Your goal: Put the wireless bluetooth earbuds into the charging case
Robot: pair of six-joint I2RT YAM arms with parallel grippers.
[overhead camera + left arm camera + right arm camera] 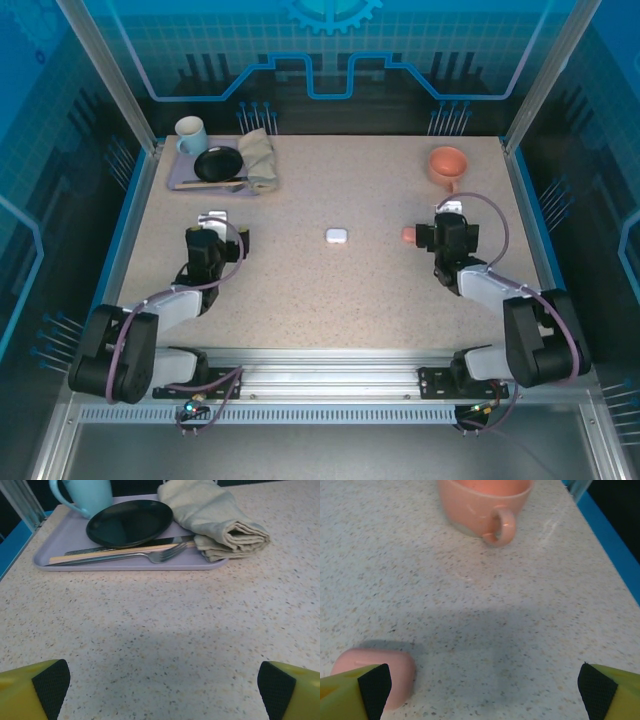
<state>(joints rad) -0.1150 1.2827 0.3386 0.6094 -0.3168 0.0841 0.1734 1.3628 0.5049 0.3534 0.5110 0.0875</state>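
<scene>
Yellow fingers with black pads are framing the bottom corners of your right wrist view. Your right end effector is hanging wide open over the speckled worktop, gripping nothing.

Just beside its left finger, the pink charging case is lying with its lid closed. The pad is covering part of it, but the two are not touching.

From overhead, you're seeing the white charging case resting near the middle of the worktop. It is sitting between the two arms and well apart from both, lid closed too.

Farther out past the right end effector, a pink cup is standing upright, its handle pointing back toward you.

Over on the other side, your left end effector is spread wide too, holding nothing and hovering above bare worktop.

Beyond it, at the far left corner, a lavender tray is carrying a light blue mug and a black plate. A fork and a pale wooden utensil are lying along the tray's near edge. A folded beige cloth is lying over the tray's right end and spilling onto the worktop.
</scene>
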